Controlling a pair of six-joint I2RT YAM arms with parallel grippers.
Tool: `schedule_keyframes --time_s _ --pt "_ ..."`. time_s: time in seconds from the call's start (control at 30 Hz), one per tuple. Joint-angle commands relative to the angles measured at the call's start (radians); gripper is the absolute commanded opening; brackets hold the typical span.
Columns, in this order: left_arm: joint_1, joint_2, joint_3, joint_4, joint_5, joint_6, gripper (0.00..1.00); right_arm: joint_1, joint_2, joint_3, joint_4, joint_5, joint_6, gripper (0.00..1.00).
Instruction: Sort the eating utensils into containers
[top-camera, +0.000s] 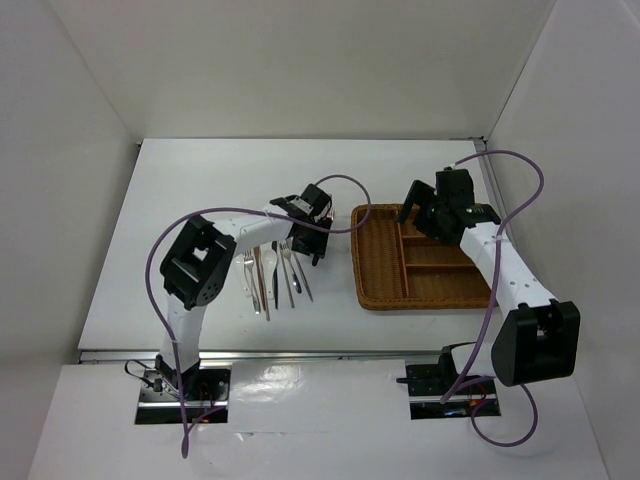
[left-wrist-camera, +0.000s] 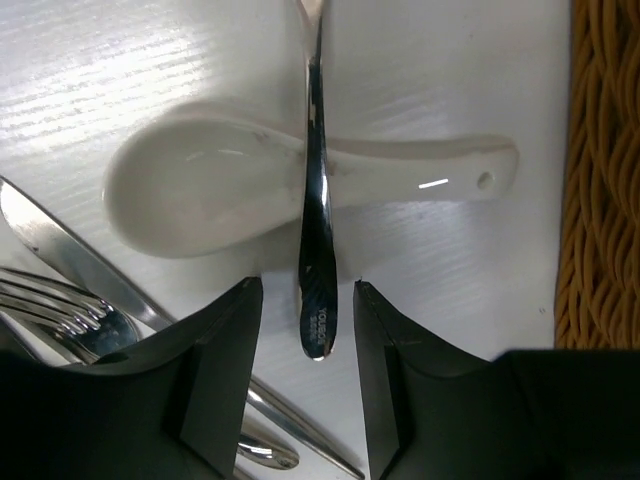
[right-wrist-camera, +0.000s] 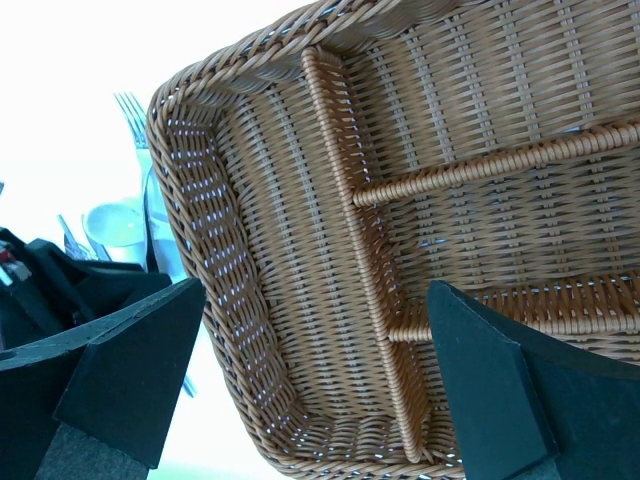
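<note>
Beside the tray (top-camera: 420, 303), the left gripper (left-wrist-camera: 305, 335) hung spread astride a metal handle (left-wrist-camera: 317, 230) lying across a white spoon (left-wrist-camera: 190, 190), a pickup seemingly in hand that next called for closing, while the right gripper (right-wrist-camera: 315, 300) hovered likewise spread above the tray.

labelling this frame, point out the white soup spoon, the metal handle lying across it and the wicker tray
white soup spoon (left-wrist-camera: 190, 195): left wrist view, middle of its bowl
metal handle (left-wrist-camera: 318, 300): left wrist view, its wide lower end
wicker tray (right-wrist-camera: 215, 270): right wrist view, outer wall of the long section
</note>
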Motion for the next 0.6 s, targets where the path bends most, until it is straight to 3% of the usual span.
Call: schedule_keyframes --time_s 0.0,0.1,0.23,0.4,0.57 --pt "0.000 0.046 0.029 0.006 -0.040 -0.028 0.55 0.003 -0.032 0.034 0.032 -0.005 -0.006 1.00" --pt "0.000 0.055 0.039 0.017 -0.040 -0.028 0.50 0.003 -0.042 0.025 0.032 -0.014 0.003 1.00" --pt "0.000 0.074 0.039 0.026 -0.040 -0.037 0.37 0.003 -0.042 0.016 0.032 -0.023 0.014 1.00" --pt "0.000 0.084 0.010 0.058 -0.029 -0.037 0.15 0.003 -0.042 0.007 0.041 -0.052 0.023 1.00" --pt "0.000 0.006 -0.023 0.058 -0.018 -0.037 0.12 0.003 -0.060 -0.004 0.078 -0.116 0.023 1.00"
